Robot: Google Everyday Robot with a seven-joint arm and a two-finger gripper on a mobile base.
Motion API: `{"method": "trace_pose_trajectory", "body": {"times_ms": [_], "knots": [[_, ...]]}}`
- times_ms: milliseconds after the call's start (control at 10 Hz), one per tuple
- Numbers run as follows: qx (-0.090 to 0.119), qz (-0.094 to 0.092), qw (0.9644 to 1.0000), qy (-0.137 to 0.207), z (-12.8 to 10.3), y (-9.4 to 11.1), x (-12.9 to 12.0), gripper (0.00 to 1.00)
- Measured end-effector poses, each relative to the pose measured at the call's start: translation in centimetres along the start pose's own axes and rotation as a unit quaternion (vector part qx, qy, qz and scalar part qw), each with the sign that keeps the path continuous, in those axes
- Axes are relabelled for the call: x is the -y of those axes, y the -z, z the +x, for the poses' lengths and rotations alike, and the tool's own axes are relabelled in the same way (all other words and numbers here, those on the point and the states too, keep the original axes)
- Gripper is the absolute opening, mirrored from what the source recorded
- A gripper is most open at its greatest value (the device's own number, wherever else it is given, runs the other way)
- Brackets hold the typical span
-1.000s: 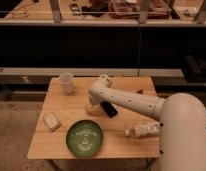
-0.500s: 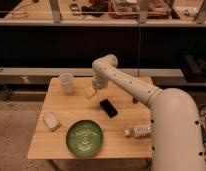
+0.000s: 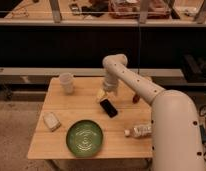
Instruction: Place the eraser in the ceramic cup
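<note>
Now the arm (image 3: 138, 87) folds downward; its pincer (image 3: 102, 94) hangs near the eraser (image 3: 108, 107), wide open.

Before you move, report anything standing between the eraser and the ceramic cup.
Nothing visible does: only wooden table lies between the eraser and the ceramic cup. The gripper hangs just beside the eraser, on its cup side.

off-white arm (image 3: 133, 84), smooth rounded shell, row of small dark dots along its length. domed joint (image 3: 115, 63) capping it. bulky white cylindrical body (image 3: 176, 132). gripper (image 3: 102, 94) pale yellowish, at arm's tip, 10 o'clock of body.
</note>
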Motion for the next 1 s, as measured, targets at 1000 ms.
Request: {"method": "trace_pose_trajectory", "body": {"times_ms": [1000], "knots": [[-0.016, -0.088, 0.9955, 0.032, 0.4, -4.2, -0.5, 0.80]]}}
